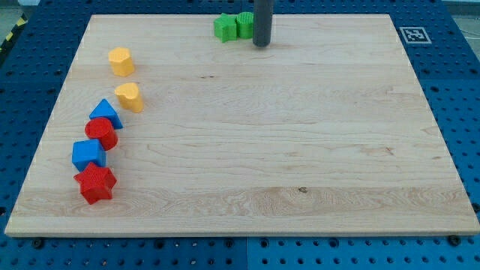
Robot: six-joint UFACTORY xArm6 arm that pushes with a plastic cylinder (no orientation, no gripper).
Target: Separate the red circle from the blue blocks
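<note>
Pale wooden board [262, 135], smooth with fine grain, is lying on a blue perforated table [465, 105]. At the view's top, my tip [261, 45] is resting on the board, touching or almost touching the right one of two green blocks [234, 26]; being a plain dark rod, it has nothing to spread or pinch. It is standing well apart from the task's blocks. At the view's left, the red circle [101, 133] is sitting between the blue triangle [106, 112] above and the blue cube-like block [88, 154] below, touching both or nearly so. I am judging that the separating is not yet begun and all the pushing is remaining. A red star-like block [95, 184] is lying below, and two yellow blocks [124, 79] above. All blocks are looking like matte moulded plastic.
</note>
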